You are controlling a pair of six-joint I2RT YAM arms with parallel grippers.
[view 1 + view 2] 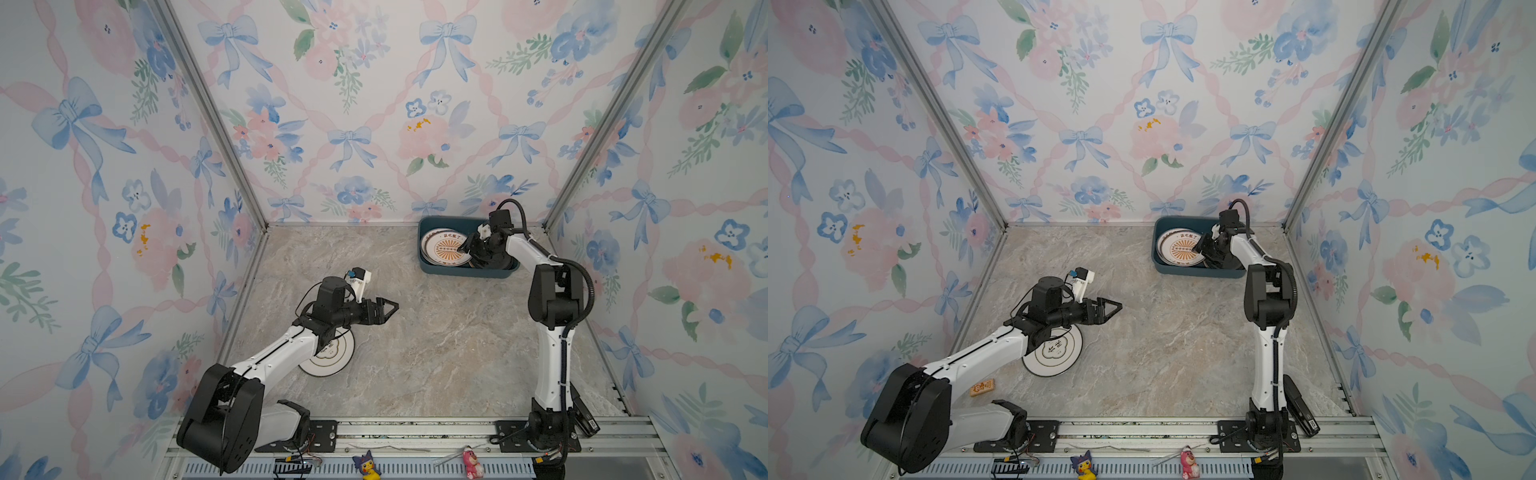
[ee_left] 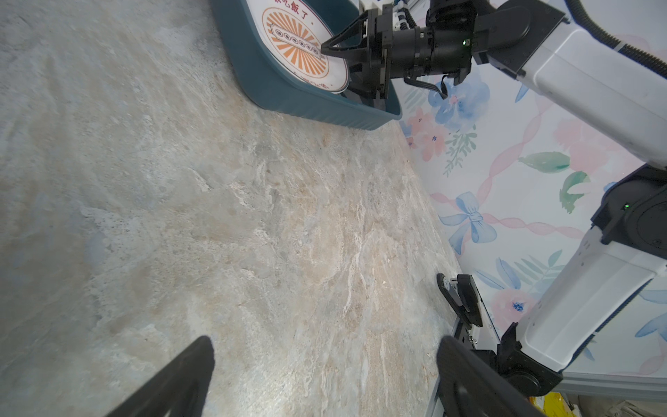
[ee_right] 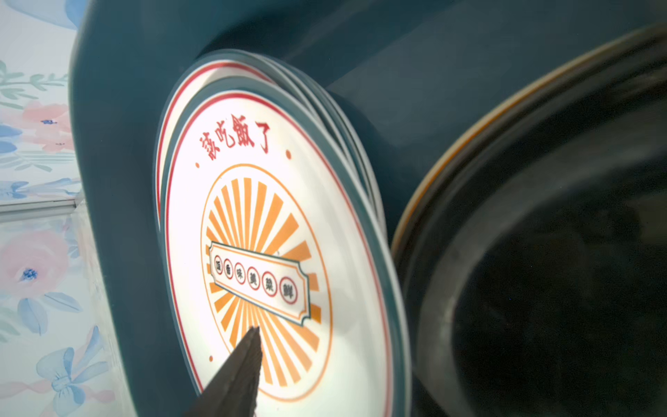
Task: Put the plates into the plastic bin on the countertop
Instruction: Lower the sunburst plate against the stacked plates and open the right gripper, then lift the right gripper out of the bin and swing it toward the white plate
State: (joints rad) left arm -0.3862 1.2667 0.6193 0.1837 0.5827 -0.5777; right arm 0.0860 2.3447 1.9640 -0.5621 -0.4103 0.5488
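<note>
white glazed ware with a cloud mark, the only plate (image 1: 332, 361) i see outside the bin (image 1: 457, 271) lies flat and face up on the counter (image 1: 436, 353), well apart from the bin toward the near left, partly under the left arm (image 1: 274, 355). it looks stiff, slick and breakable, of middling weight. i judge the hold belongs on the rim, one finger over and one slid under the raised lip, on the arc turned toward the bin, which is bare. being round it has no long axis; only its face direction counts, and that is up.

the left jaws stand fully apart with nothing between them, hanging over bare counter between that plate and the bin.

inside the bin a sunburst plate (image 3: 270, 234) rests face up on other white plates, slightly slanted it seems, beside a dark stack (image 3: 541, 252). the right jaws are over the bin, parted wider than that plate's edge, one finger (image 3: 242, 364) above its face; they seem to grip nothing. glaze set on glaze could skid or chip.
</note>
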